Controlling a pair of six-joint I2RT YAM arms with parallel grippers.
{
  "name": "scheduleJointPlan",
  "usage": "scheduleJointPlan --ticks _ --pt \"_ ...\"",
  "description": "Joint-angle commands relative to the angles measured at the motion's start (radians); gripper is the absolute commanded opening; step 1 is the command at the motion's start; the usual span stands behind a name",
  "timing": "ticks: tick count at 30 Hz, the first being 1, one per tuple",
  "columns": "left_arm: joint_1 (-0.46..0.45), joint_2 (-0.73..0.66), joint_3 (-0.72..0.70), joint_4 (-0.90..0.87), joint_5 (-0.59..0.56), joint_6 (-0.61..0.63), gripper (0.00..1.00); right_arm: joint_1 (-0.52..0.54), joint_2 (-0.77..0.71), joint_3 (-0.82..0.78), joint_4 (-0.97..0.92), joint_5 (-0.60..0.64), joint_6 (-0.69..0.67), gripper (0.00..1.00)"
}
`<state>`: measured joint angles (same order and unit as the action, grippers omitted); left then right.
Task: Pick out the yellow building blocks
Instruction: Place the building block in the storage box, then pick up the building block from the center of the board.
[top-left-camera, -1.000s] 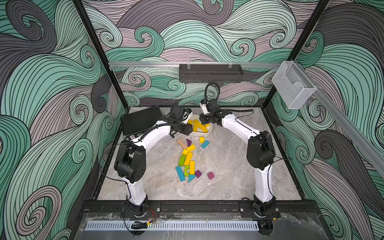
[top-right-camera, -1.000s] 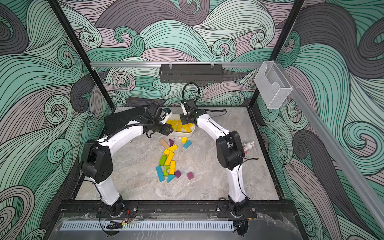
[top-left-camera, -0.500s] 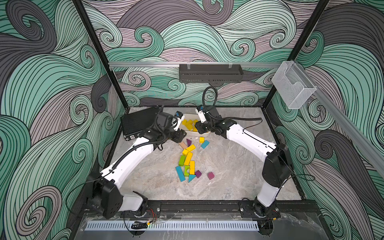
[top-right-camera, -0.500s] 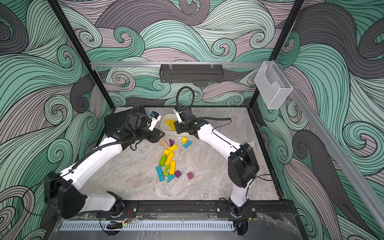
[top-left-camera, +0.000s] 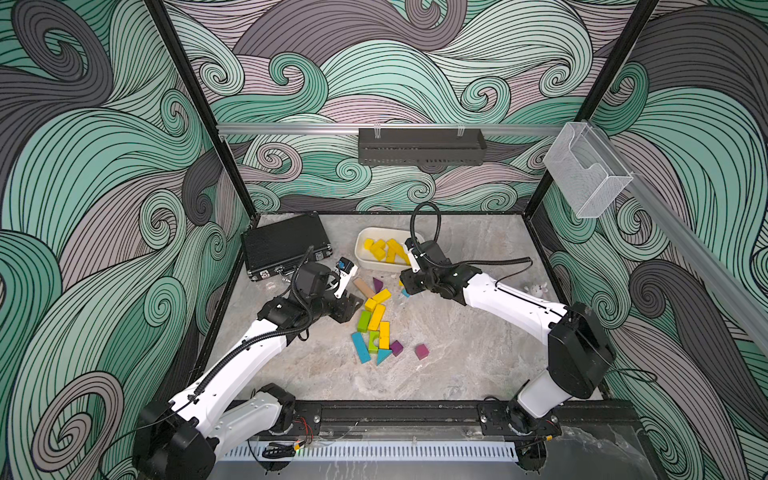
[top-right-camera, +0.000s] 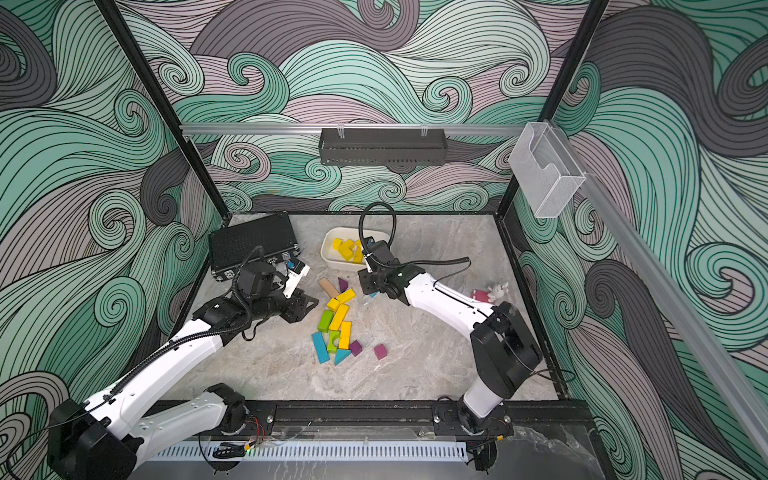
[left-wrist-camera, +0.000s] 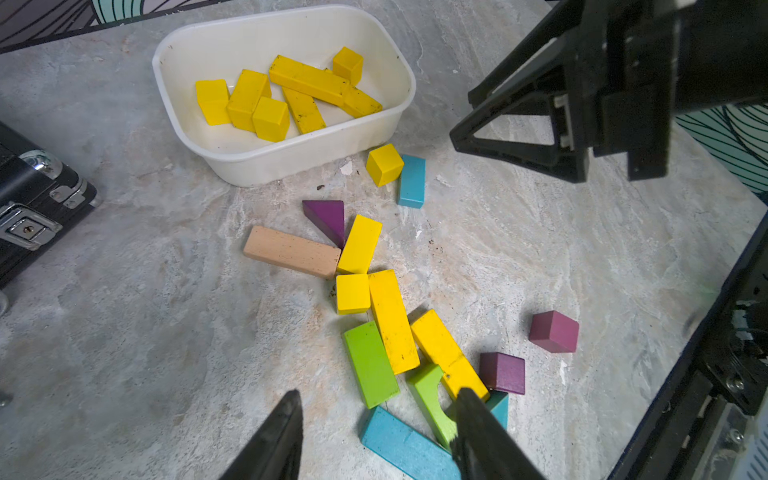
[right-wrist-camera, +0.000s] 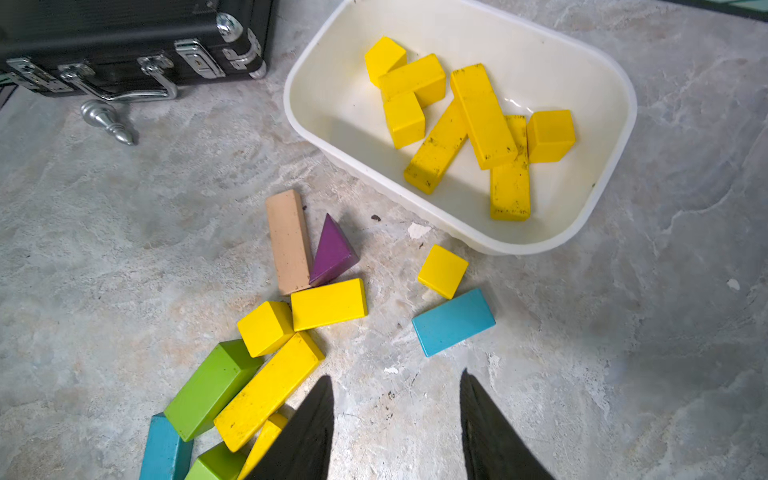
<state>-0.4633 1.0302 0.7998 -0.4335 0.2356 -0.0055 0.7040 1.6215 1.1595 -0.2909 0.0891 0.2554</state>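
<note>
The grey marbled bench is seen in both top views, with the case and tub in its far half. A black case is set shut at the far left corner. A white tub is placed just to the right of the case, and seven of the yellow building blocks are piled inside it, cubes and bars lying across one another.

The left gripper is held to the left of the loose heap of blocks; its jaws are spread, and nothing is pinched between them. The right gripper is held over bare bench just beside a teal block; its jaws are likewise spread, with nothing between them.

Five yellow pieces are left on the bench. A yellow cube is found just outside the tub wall, touching the teal block. A short yellow bar, a second small cube and two long yellow bars are lined up in the heap, pressed against one another.

A pale tan bar and a purple wedge are laid against the short yellow bar. Two lime-green blocks, a long teal bar and two purple cubes are scattered at the heap's near end.
</note>
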Motion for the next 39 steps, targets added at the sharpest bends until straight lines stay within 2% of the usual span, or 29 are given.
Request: scheduleJointPlan --ticks 1,15,28,39 --pt "-0.006 0.003 0.003 0.007 0.030 -0.014 0.58 0.003 0.019 -0.022 0.055 0.021 0.053 0.51" --pt "-0.005 0.138 0.102 -0.082 0.065 -0.050 0.59 -0.001 0.125 -0.019 0.114 0.090 0.104 0.55" --pt "-0.001 0.146 0.100 -0.076 0.063 -0.047 0.59 -0.001 0.231 0.011 0.178 0.160 0.139 0.55" --pt "0.004 0.156 0.101 -0.074 0.067 -0.049 0.60 0.000 0.323 0.072 0.207 0.154 0.159 0.54"
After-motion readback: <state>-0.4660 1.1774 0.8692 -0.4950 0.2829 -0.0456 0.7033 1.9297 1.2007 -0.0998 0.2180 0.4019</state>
